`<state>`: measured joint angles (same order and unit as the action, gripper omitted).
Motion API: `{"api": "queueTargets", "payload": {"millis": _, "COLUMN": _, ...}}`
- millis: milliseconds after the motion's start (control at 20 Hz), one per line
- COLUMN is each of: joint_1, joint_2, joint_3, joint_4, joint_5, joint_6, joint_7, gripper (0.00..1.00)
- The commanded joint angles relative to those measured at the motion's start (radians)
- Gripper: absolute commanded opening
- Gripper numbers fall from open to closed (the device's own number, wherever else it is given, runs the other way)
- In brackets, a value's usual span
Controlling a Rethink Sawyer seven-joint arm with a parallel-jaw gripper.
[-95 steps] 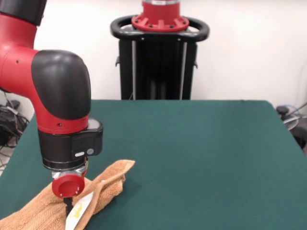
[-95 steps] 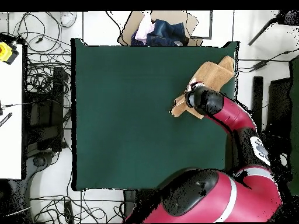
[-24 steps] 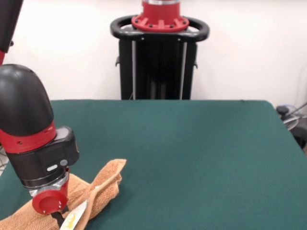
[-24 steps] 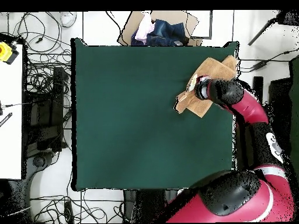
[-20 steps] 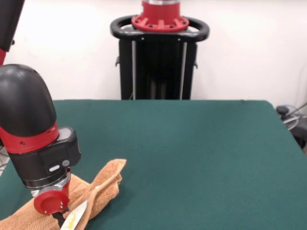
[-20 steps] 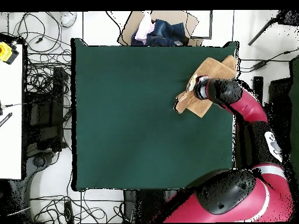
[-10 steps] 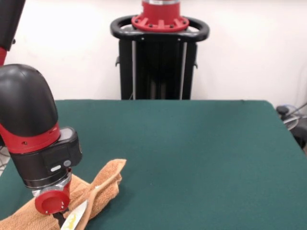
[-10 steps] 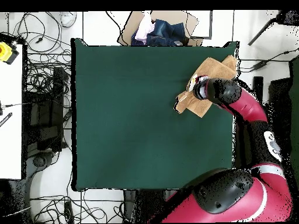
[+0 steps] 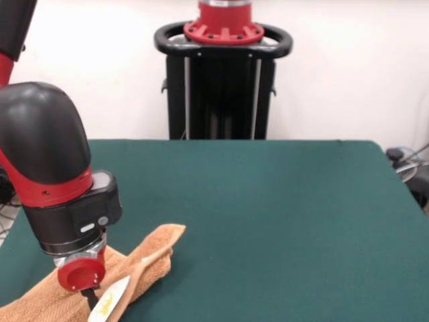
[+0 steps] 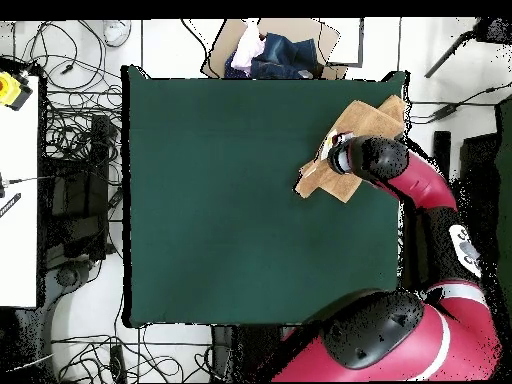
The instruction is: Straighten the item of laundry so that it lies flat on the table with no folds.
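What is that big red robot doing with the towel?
The robot's gripper is pressed down on an orange-tan towel near one corner of the green table. The towel is bunched and folded over itself, with its white tag showing beside the gripper. It is meant to lie flat, and it does not yet. The rest of the table is bare.

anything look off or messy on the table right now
Yes. The orange-tan towel is bunched and folded over itself at a corner of the green table, reaching the table's edge, with its white care tag flipped up. The gripper is down on it.
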<state>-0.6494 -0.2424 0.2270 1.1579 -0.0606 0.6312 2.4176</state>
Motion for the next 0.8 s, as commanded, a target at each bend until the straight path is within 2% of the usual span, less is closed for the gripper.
{"api": "queueTargets", "payload": {"millis": 50, "joint_1": 0.035, "joint_2": 0.018, "joint_3": -0.052, "joint_4": 0.132, "joint_5": -0.012, "joint_6": -0.057, "joint_7": 0.113, "gripper": 1.00}}
{"api": "queueTargets", "payload": {"millis": 550, "joint_1": 0.026, "joint_2": 0.020, "joint_3": -0.050, "joint_4": 0.114, "joint_5": -0.022, "joint_6": -0.042, "joint_7": 0.065, "gripper": 1.00}}
{"api": "queueTargets", "payload": {"millis": 600, "joint_1": 0.029, "joint_2": 0.020, "joint_3": -0.055, "joint_4": 0.112, "joint_5": -0.020, "joint_6": -0.039, "joint_7": 0.063, "gripper": 0.00}}
{"api": "queueTargets", "payload": {"millis": 800, "joint_1": 0.028, "joint_2": 0.021, "joint_3": -0.055, "joint_4": 0.120, "joint_5": -0.009, "joint_6": -0.073, "joint_7": 0.091, "gripper": 0.00}}
